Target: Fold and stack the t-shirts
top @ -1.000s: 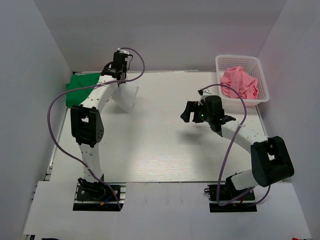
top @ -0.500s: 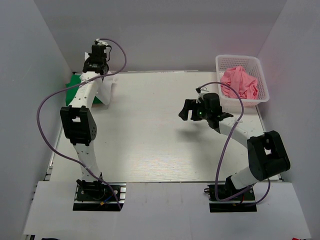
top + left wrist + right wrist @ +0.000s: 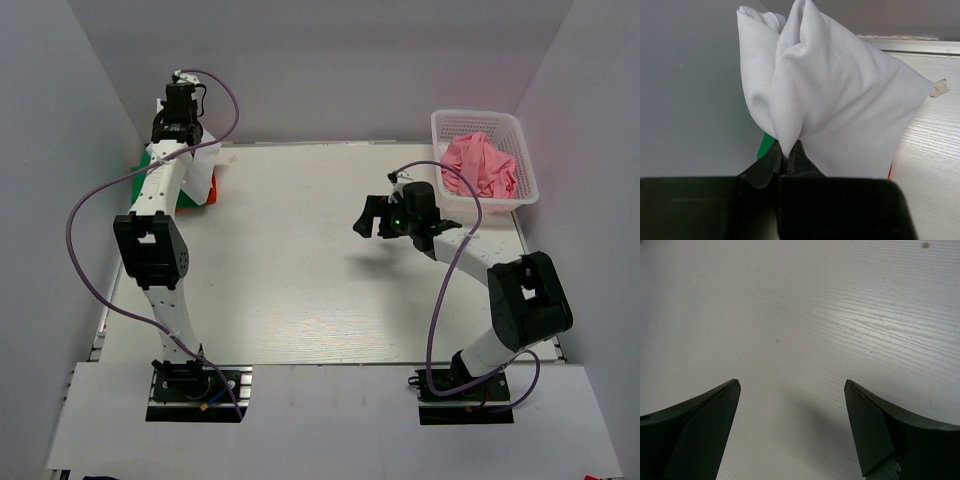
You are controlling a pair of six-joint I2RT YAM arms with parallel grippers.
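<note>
Four t-shirts are in view: one white t-shirt [image 3: 830,100], one green t-shirt [image 3: 765,145] and one orange t-shirt [image 3: 211,190] at the far left, and one pink t-shirt [image 3: 478,165] at the far right. There is one lattice basket [image 3: 475,114], one tabletop [image 3: 320,280], and two tools: the left tool [image 3: 787,150] and the right tool [image 3: 792,387].

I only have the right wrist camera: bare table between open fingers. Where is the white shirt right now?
Observer: The left gripper is shut on the white t-shirt, holding it up at the table's far left corner.
Operator: Anything under it?
Observer: A green t-shirt and an orange t-shirt show beneath it.
Operator: And the pink one?
Observer: The pink t-shirt lies crumpled in the white basket at the far right.
</note>
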